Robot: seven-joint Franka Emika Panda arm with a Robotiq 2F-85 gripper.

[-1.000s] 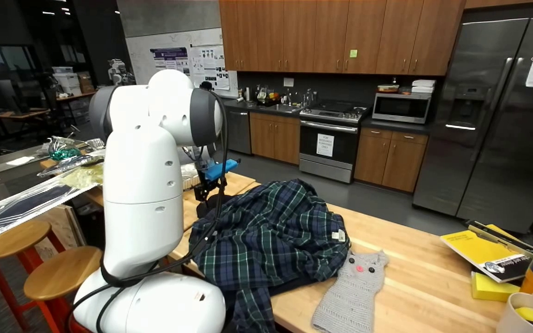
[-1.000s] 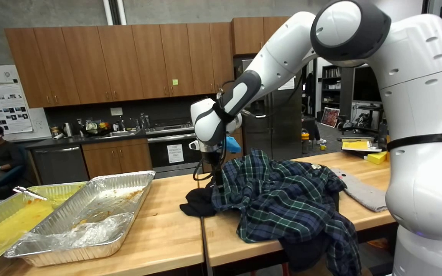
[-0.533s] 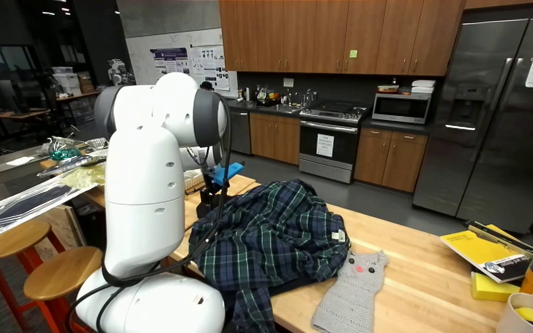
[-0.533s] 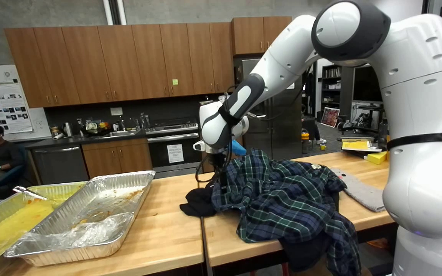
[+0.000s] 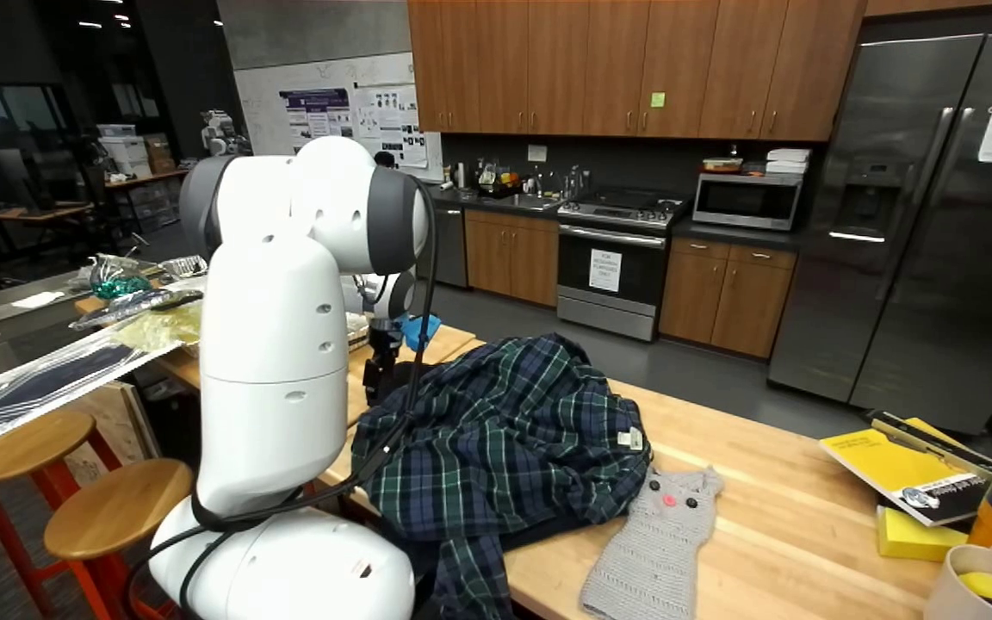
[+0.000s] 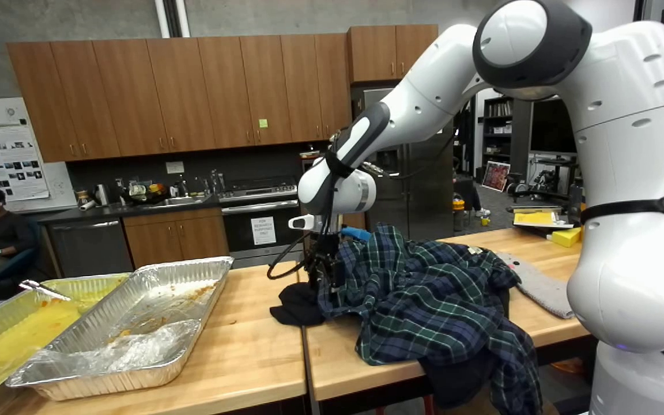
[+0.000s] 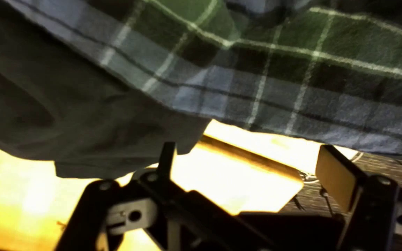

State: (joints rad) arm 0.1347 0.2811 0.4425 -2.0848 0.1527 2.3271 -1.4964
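While the plaid shirt (image 6: 418,294) lay heaped on the wooden table (image 5: 789,517), a part of it hanging over the edge, I had the gripper (image 7: 248,157) close in at one end of it, pointing down, its fingers (image 7: 333,177) spread wide apart; whether they touched the fabric, I couldn't tell. Dark cloth (image 7: 65,104) showed out from under the shirt at that same end. Just beside the shirt's opposite end lay a grey knitted piece (image 5: 660,547) with a cat-like face. Farther out past that end, well apart from the shirt, I saw a yellow-and-black book (image 5: 905,472) and a yellow block (image 5: 918,536). Well apart from the shirt on the gripper's side stood a foil tray (image 6: 113,387).
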